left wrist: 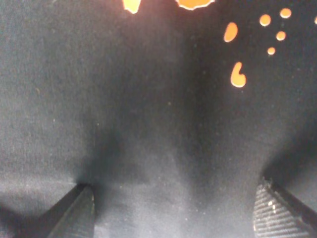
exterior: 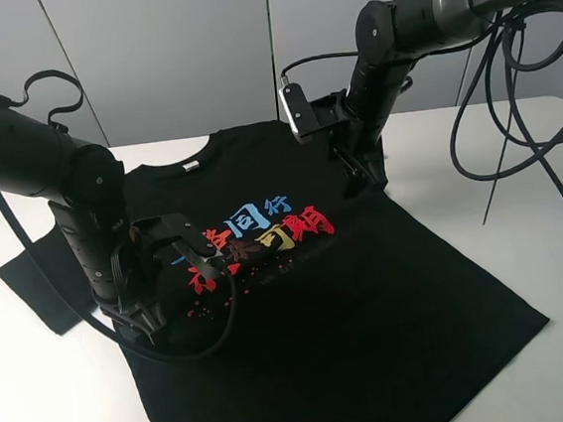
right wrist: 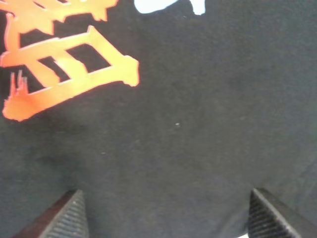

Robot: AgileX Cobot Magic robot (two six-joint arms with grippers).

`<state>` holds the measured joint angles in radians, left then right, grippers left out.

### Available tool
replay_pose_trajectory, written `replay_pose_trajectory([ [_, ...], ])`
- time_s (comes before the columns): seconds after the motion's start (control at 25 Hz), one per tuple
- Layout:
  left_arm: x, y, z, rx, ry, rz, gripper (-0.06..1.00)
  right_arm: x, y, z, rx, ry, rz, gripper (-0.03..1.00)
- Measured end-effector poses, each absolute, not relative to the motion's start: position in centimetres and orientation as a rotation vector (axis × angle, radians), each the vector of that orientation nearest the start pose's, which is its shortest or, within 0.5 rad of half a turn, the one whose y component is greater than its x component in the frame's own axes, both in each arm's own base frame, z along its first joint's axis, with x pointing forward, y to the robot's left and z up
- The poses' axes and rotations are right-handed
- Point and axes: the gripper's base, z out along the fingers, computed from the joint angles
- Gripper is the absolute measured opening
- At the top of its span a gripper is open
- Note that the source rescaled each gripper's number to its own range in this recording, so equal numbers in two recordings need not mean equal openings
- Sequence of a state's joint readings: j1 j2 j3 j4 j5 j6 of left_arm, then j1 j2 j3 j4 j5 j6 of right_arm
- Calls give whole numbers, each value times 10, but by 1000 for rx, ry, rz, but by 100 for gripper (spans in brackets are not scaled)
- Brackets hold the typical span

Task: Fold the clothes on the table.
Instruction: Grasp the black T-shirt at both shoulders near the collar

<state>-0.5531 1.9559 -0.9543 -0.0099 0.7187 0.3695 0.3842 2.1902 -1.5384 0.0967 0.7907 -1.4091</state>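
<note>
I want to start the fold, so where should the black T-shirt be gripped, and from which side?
Probably grip the T-shirt at its spread sleeve, from above at the outer edge on the left: it lies flat on the table, with a free edge to pinch.

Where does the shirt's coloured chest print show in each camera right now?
Exterior high: chest print mid-frame, between the two arms.
Left wrist: only its red splatter dots, at the edge far from the fingertips.
Right wrist: one large orange-red character, likewise beyond the fingertips.
Shared landmark: the black T-shirt fabric, filling both wrist views.
</note>
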Motion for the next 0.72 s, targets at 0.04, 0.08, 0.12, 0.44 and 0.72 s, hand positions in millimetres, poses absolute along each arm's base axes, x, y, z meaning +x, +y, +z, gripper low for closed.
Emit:
replay_pose_trajectory([
  [0.04,261,-162,94,1415,2875,-1,86,403,171,126,-2229,1894,-50,76],
  [0.08,261,-162,94,1415,2875,-1,86,403,170,125,-2233,1897,-45,78],
  [0.12,261,-162,94,1415,2875,-1,86,402,171,125,-2242,1894,-48,81],
  [0.44,261,-162,94,1415,2875,-1,86,405,161,107,-2342,1893,-109,86],
  [0.72,260,-161,94,1421,2876,3,86,410,138,104,-2301,1988,-54,86],
])
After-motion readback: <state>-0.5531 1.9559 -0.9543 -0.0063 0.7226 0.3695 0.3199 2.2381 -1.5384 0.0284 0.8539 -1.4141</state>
